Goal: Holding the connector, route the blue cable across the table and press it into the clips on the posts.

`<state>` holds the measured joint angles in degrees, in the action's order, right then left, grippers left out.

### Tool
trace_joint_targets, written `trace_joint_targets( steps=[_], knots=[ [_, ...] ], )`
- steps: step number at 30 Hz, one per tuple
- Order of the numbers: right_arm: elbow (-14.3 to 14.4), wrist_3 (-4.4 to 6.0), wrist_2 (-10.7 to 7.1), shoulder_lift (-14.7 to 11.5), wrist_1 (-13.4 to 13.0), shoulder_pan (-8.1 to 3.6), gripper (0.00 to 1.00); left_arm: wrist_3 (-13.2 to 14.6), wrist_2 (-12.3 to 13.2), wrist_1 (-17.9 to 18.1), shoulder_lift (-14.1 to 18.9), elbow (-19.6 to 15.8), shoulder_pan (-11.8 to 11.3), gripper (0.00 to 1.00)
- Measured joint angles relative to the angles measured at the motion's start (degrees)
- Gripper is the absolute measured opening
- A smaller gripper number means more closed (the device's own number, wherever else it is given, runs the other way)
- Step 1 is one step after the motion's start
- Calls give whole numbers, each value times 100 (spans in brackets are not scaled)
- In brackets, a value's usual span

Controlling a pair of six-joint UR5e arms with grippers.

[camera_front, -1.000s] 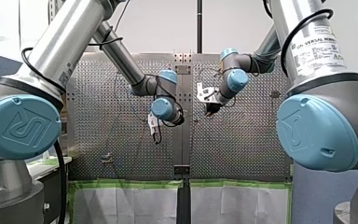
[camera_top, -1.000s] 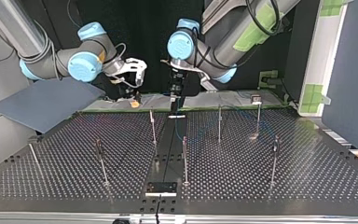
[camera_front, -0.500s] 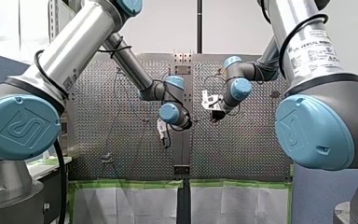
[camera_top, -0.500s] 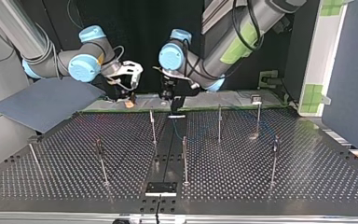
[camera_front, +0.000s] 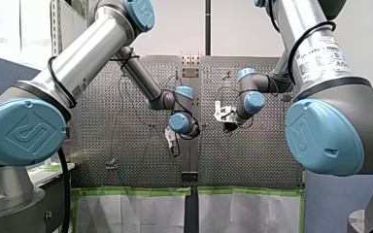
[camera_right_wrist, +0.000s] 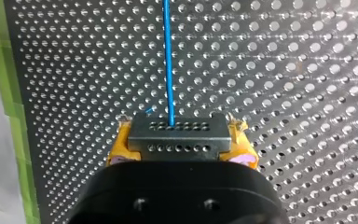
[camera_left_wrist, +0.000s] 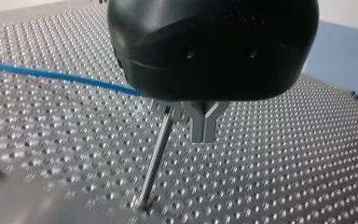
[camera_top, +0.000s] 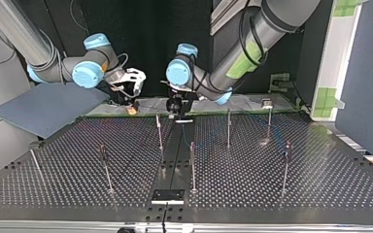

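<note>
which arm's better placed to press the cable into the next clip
Left. My left gripper hangs beside a post, the blue cable running up to it; my right gripper is shut on the connector.

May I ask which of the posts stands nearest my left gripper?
The leftmost post of the far row in the top view; it alone rises right beside my left gripper.

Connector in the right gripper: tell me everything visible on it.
The connector is a dark grey rectangular block, plastic by its look, with two rows of small holes. My right gripper clamps it between yellow pads. The blue cable leaves the row farther from the gripper and runs straight ahead over the table.
</note>
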<state>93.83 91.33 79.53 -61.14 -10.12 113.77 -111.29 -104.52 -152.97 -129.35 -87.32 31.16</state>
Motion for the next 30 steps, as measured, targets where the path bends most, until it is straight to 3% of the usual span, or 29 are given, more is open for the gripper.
trace_joint_targets(
  steps=[9,16,23,30],
  knots=[
    [-143,13,-65,45,-51,-95,0,3,24,-74,-22,167,-124,0],
    [-271,14,-93,214,-63,-164,0,-6,195,-56,-47,257,-261,0],
    [-541,76,-152,258,-49,-269,0,4,312,-278,-320,643,-338,0],
    [-742,120,-189,313,-55,-429,0,107,267,-584,-364,1072,-408,0]
  ],
)
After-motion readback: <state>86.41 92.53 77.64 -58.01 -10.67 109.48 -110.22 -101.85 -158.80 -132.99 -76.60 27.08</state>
